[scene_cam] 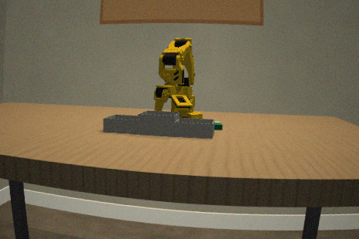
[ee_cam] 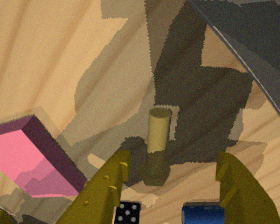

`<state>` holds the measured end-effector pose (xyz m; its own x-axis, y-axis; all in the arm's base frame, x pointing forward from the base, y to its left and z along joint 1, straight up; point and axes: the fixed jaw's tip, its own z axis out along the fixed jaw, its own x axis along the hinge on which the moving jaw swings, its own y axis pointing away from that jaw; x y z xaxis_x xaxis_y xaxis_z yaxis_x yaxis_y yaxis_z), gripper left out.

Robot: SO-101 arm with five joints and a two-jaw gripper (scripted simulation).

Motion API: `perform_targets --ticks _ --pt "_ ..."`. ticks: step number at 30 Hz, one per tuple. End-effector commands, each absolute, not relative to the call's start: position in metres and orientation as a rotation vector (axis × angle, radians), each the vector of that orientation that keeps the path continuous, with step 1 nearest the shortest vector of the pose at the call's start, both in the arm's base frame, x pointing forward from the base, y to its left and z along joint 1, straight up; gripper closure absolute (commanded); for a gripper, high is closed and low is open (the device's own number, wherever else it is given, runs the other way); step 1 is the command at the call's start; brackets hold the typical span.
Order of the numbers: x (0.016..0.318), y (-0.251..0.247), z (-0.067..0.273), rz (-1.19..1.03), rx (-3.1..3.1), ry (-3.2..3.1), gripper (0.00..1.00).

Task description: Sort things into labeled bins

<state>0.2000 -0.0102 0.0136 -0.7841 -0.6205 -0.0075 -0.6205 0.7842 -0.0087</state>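
In the wrist view my gripper [ee_cam: 173, 163] is partly open and empty, hanging above the table. Below it, between the fingers, lie a black die with white dots [ee_cam: 127, 216] and a blue cylinder with a grey end [ee_cam: 203, 219]. A tan cylinder [ee_cam: 159, 129] lies with its thick end between the fingertips. A pink block [ee_cam: 27, 159] lies to the left. The grey bin wall [ee_cam: 237, 10] crosses the top right corner. In the exterior view the yellow arm [scene_cam: 177, 81] bends down behind the row of grey bins [scene_cam: 158, 125]. I cannot read the bin labels.
A small green thing [scene_cam: 218, 125] lies on the table at the right end of the bins. The bins hide the things behind them in the exterior view. The table's front edge is far from the arm.
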Motion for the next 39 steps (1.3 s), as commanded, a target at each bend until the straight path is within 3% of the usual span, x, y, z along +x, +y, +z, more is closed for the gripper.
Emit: perform_targets --ticks 1,39 --pt "0.2031 -0.0126 0.0156 -0.023 -1.014 2.938 0.78" --pt "0.2017 -0.0124 0.0094 -0.011 -1.018 2.956 0.83"
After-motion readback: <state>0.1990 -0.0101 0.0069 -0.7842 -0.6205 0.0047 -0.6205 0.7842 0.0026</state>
